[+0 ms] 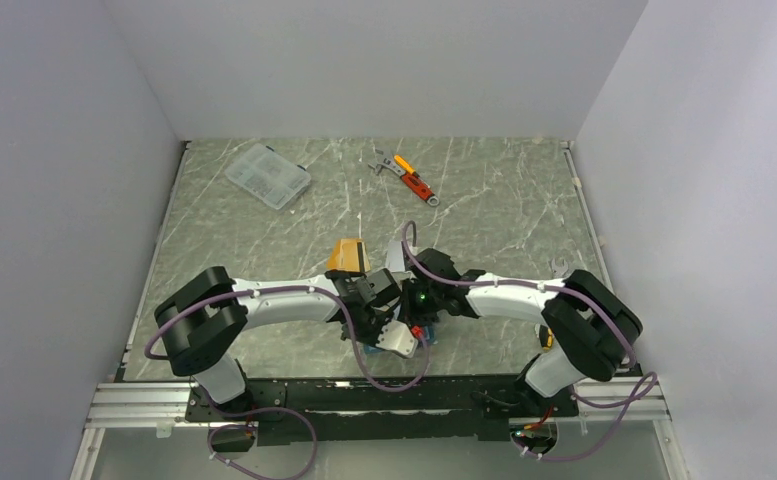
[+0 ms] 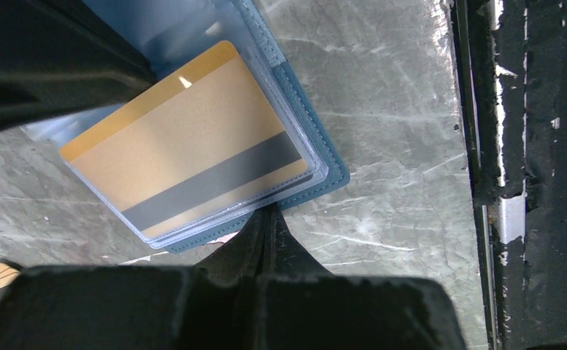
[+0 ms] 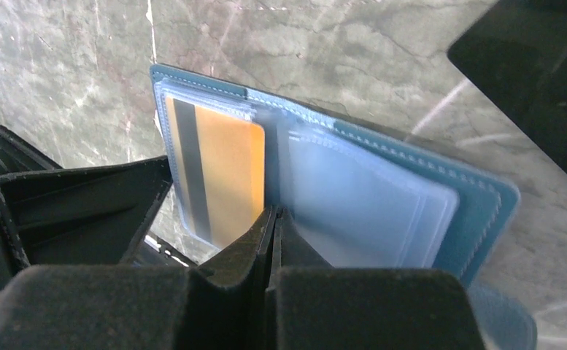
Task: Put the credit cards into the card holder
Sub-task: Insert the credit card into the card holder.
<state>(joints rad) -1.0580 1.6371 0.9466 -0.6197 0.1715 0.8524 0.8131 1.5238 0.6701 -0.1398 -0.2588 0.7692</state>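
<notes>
White walls enclosed my grey marbled counter [image 1: 484, 200]. Low at centre frame, the open card holder [image 3: 411, 189] held an orange-gold card [image 2: 193, 160] in a clear sleeve; both my left gripper [image 2: 265, 226] and right gripper [image 3: 271, 226] were pinched narrow at its edge.

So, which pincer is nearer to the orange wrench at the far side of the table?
Right, though only slightly. The right pincer and left pincer both work at the card holder near the table's front edge, far from the wrench, which lies beyond them, a little toward the right.

Both arms bent inward, left end effector [image 1: 389, 335] and right end effector [image 1: 426, 322] adjacent, jaws closed.
</notes>
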